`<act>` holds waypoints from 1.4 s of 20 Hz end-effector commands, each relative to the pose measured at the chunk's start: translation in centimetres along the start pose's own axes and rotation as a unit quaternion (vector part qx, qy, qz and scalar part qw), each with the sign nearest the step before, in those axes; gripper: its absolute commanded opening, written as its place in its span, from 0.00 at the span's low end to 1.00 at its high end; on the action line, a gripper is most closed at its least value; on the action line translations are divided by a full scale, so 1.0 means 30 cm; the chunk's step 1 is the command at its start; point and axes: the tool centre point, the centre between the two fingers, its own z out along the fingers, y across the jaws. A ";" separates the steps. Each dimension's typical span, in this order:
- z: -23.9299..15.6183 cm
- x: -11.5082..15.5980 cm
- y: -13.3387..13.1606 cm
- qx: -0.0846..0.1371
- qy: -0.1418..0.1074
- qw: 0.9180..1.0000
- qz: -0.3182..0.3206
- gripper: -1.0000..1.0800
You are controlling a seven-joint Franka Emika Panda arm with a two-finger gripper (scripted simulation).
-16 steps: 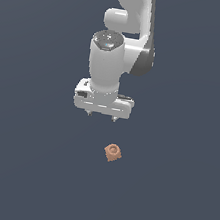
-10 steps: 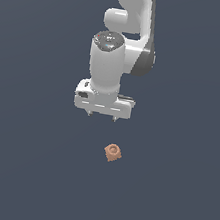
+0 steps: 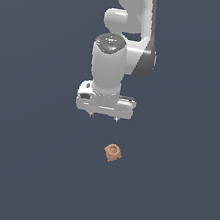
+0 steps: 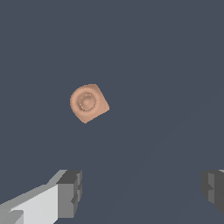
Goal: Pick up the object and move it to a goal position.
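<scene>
The object (image 3: 112,152) is a small orange-brown block with a round ring-like knob on its top face, lying on the dark grey floor. It also shows in the wrist view (image 4: 89,103). My gripper (image 3: 103,116) hangs above and behind the object, a little toward the exterior view's left, and does not touch it. Its fingers (image 4: 70,192) stand wide apart in the wrist view and hold nothing; the object lies ahead of them, nearer one finger than the other.
The white arm (image 3: 128,29) rises from the gripper out of the frame's top edge. The dark grey floor (image 3: 21,168) fills the rest of both views.
The gripper has shifted slightly toward the exterior view's right and a little lower. The object has not moved.
</scene>
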 end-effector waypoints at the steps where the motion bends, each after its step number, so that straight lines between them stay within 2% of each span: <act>1: 0.003 0.003 -0.002 0.000 0.000 1.000 -0.003 0.96; 7: 0.034 0.033 -0.025 -0.003 -0.002 0.999 -0.032 0.96; 13: 0.103 0.091 -0.075 -0.006 -0.007 0.996 -0.092 0.96; 21: 0.241 0.179 -0.168 -0.006 -0.015 0.980 -0.197 0.96; 28: 0.314 0.214 -0.214 -0.004 -0.018 0.969 -0.247 0.96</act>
